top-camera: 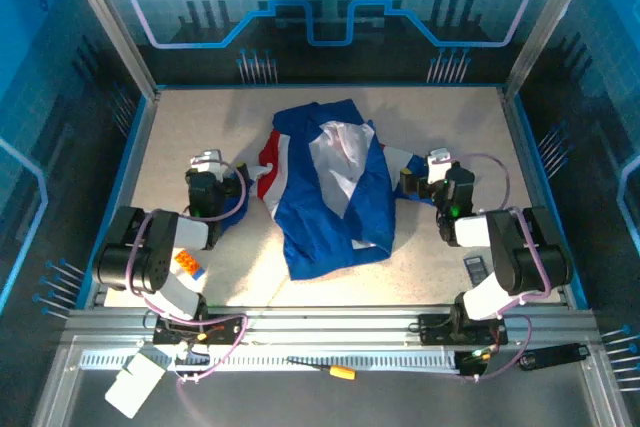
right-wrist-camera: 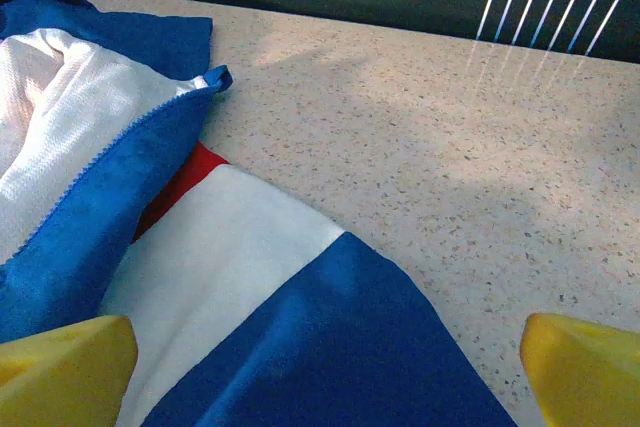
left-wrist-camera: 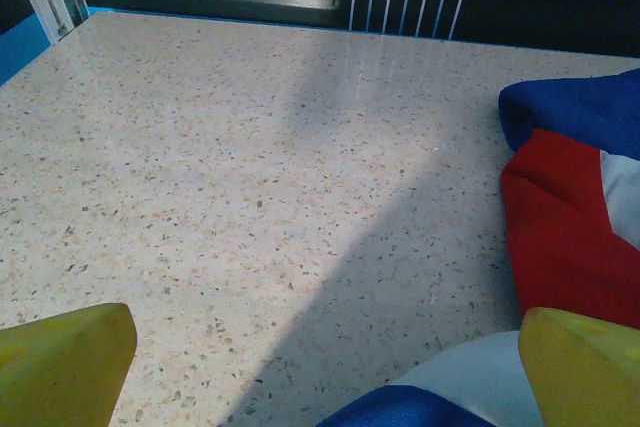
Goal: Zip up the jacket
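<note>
jacket (top-camera: 335, 197) in a heap between left gripper (top-camera: 207, 159) and right gripper (top-camera: 439, 158)

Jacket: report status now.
Left hand open, empty, beside the fabric. Right hand open, empty, over it. Jacket crumpled, unzipped, white lining showing. Nothing seen blocking.

The jacket (top-camera: 335, 192) is seen to be made of soft, matt cloth, creased and slack. Its lining (right-wrist-camera: 45, 97) is woven in a fine, waffle-like mesh (the zip teeth along the blue edge are too small for their material to be told). The table (top-camera: 200, 137) is finished in a speckled, stone-like surface, smooth with a faint sheen. The left gripper (left-wrist-camera: 325, 352) and right gripper (right-wrist-camera: 325, 352) are tipped in yellow, smooth and plastic-looking. The rails (top-camera: 330, 325) are of bare pale metal, and the walls (top-camera: 45, 147) are glossy.
</note>
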